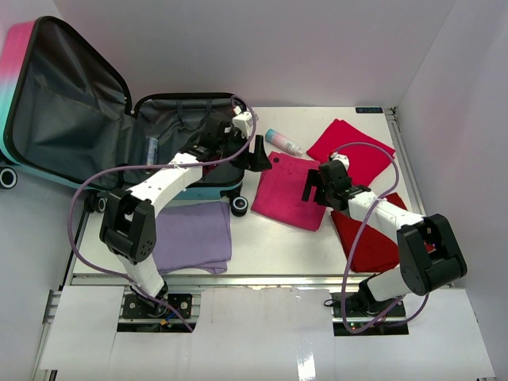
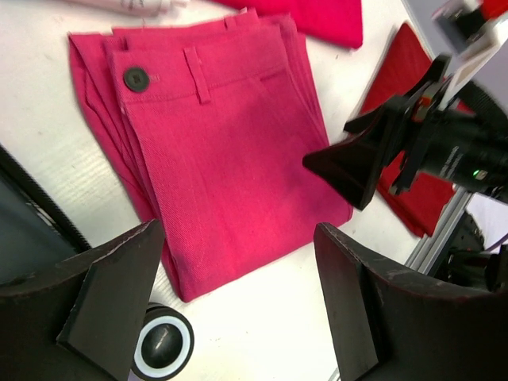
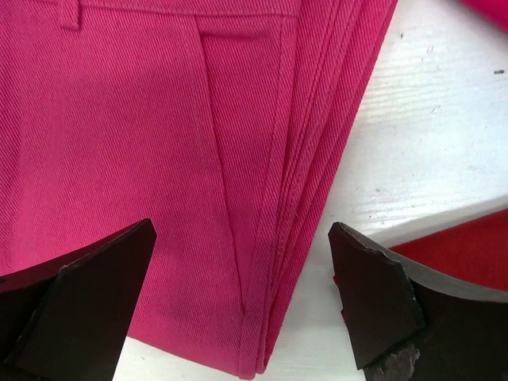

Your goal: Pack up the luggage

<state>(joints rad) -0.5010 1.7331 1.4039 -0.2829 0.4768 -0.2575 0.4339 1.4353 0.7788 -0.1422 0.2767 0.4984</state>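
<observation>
The luggage (image 1: 75, 99) lies open at the back left, dark grey lining up, with its pink-to-teal shell showing at the left edge; its printed front is hidden. Folded pink trousers (image 1: 287, 190) lie on the table right of it. My left gripper (image 1: 256, 161) is open and empty, hovering between the suitcase base and the trousers' left edge. In the left wrist view (image 2: 238, 309) it is above bare table, with the trousers (image 2: 222, 135) ahead. My right gripper (image 1: 311, 187) is open and empty over the trousers' right edge (image 3: 238, 159), which lies between its jaws (image 3: 242, 302).
A lilac folded cloth (image 1: 190, 234) lies in front of the suitcase. A red cloth (image 1: 373, 230) lies under the right arm, another red cloth (image 1: 353, 151) at the back right. A small bottle (image 1: 283, 141) lies behind the trousers. A suitcase wheel (image 2: 163, 343) is near my left finger.
</observation>
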